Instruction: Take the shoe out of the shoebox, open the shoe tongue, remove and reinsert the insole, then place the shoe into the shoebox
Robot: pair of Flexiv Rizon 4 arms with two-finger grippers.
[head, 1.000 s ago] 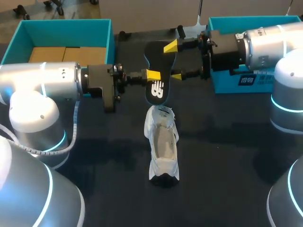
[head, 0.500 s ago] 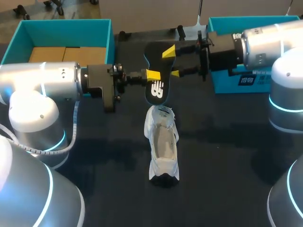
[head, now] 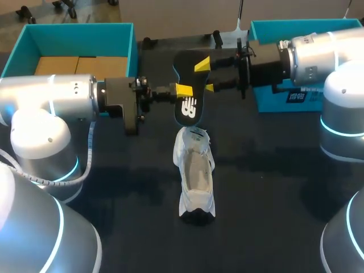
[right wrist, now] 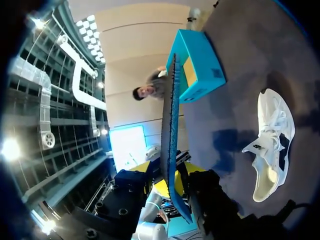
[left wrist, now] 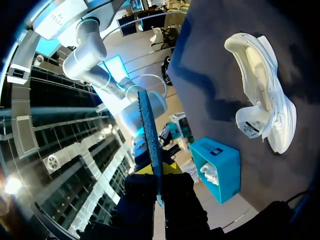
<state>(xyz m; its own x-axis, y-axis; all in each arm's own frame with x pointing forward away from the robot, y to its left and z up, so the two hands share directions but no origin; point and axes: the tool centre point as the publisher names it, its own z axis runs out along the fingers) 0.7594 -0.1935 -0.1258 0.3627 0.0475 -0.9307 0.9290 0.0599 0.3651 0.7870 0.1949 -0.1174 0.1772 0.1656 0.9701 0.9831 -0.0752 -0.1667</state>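
Closing in over the past second, the right gripper [head: 205,76] is now sitting nearer the black insole [head: 187,105], its yellow-tipped fingers [head: 202,64] standing closer together than before. They are straddling the insole's far part, one on each face, with a gap still showing between them, so the tool is not gripping anything. In the right wrist view the right gripper [right wrist: 167,180] is looking along the insole [right wrist: 170,110], which is showing edge-on between its fingers.

From the other side, the left gripper [head: 183,90] is pinching the insole at its middle and holding it roughly flat in the air, unchanged from the earlier frames. In the left wrist view the left gripper [left wrist: 157,175] is showing its fingers pressed tight against both faces of the thin insole [left wrist: 149,135].

Below the insole, the white shoe [head: 196,176] is lying lengthwise on the dark table [head: 273,187], its opening facing up and its tongue end nearest the insole. Neither gripper is touching it. Both wrist views are showing the shoe [left wrist: 265,95] [right wrist: 272,135] well apart from the fingers.

At the table's far left, behind the left arm, the teal shoebox [head: 128,45] is sitting open with brown card inside. A second teal box [head: 267,28] is standing at the far right, partly hidden behind the right arm.
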